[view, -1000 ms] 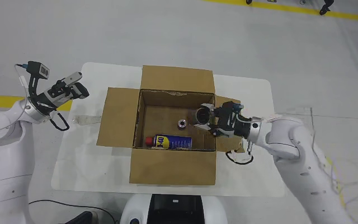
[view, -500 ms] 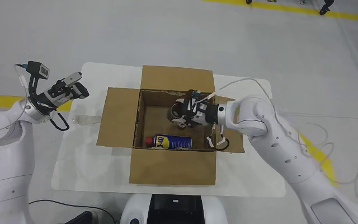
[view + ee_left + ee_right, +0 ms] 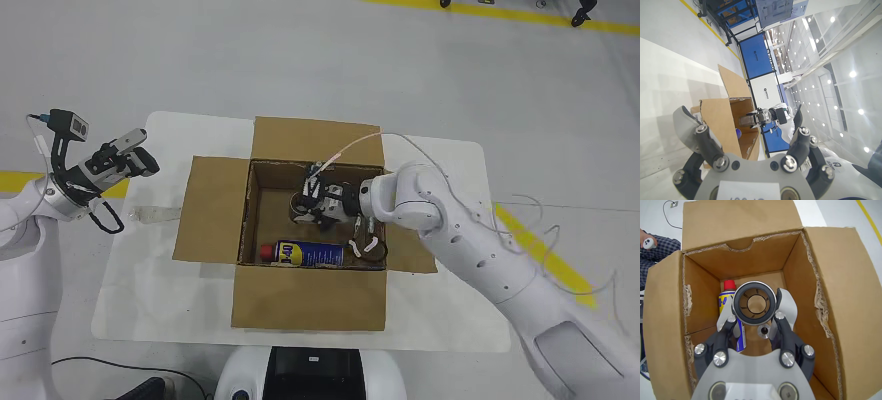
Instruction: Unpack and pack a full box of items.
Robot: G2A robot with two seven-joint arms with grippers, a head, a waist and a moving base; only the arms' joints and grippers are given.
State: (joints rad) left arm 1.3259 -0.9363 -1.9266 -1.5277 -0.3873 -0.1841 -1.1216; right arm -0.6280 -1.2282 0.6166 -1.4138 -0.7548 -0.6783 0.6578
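While right claw (image 3: pixel 754 303) clamps the sleeve (image 3: pixel 740 312) above the box (image 3: pixel 310 297), packing likely needs lowering at 12 o'clock of the can (image 3: pixel 305 253); left claw (image 3: pixel 741 113) gapes.

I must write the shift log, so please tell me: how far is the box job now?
Done: the box is open, flaps out. In hand: the right end effector is shut on a metal cylinder over the box. Remaining: a spray can and a small metal part lie on its floor; the left end effector is open, empty.
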